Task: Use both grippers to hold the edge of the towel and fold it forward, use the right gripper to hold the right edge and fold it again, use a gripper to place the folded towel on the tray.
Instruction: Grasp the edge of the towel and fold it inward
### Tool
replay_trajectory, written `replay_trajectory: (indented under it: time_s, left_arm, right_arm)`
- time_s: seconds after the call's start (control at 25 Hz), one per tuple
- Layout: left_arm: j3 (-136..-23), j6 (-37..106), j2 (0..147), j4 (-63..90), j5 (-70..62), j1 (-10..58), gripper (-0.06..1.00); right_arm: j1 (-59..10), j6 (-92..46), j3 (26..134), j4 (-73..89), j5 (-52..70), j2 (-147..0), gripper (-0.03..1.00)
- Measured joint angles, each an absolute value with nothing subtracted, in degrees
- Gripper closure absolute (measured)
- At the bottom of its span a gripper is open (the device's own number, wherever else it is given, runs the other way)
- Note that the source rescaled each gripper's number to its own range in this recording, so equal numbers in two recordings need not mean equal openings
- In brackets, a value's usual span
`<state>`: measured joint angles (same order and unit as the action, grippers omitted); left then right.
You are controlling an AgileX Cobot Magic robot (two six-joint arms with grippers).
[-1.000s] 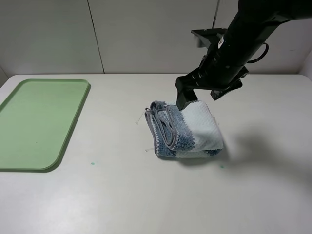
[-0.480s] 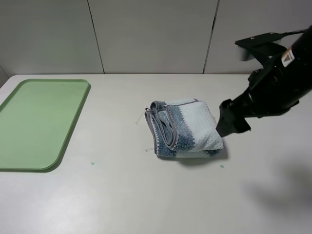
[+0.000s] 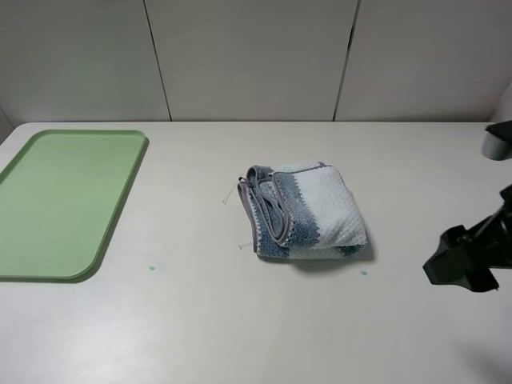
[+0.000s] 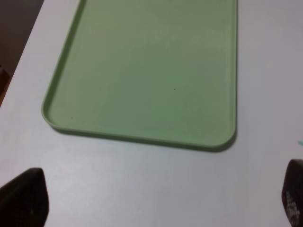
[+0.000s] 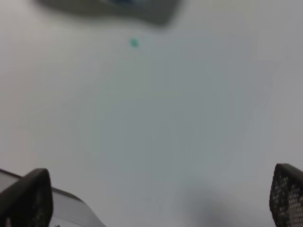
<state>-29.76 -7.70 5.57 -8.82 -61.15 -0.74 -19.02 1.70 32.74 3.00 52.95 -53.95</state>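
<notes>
- The towel (image 3: 306, 210) lies folded into a thick bundle on the table (image 3: 240, 328), well apart from the tray (image 3: 72, 200) and to its right in the high view.
- Its grey hem (image 3: 255, 228) runs along the side of the bundle that faces the tray.
- The right gripper (image 5: 156, 198) hangs over bare table, farther from the tray than the towel, its fingers (image 5: 26, 196) spread wide and holding nothing.
- The left gripper (image 4: 158, 194) hovers over the table just beside the tray's short end, its fingers wide apart and empty.
</notes>
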Motion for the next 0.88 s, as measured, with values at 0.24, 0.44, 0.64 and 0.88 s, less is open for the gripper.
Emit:
replay_trajectory:
  time_s: [0.24,0.44,0.64,0.88]
  left_arm:
    - [-29.8,-7.7,5.6,-8.8,-61.1,-0.7,-0.05]
    - [-29.8,-7.7,5.6,-8.8,-61.1,-0.7,-0.05]
    - [-29.8,-7.7,5.6,-8.8,-61.1,-0.7,-0.05]
    - [-29.8,-7.7,5.6,-8.8,-61.1,-0.7,-0.05]
  right_arm:
    - [-9.4,1.9,29.2,3.1,56.6,-40.3,-0.03]
    - [-3.9,1.9,28.8,2.9,57.6,-29.6,-0.03]
    - [-2.5,1.8,28.8,2.6,57.6,-19.7,-0.03]
    - [-2.3,1.0,28.6,2.3,57.7,-9.4,-0.03]
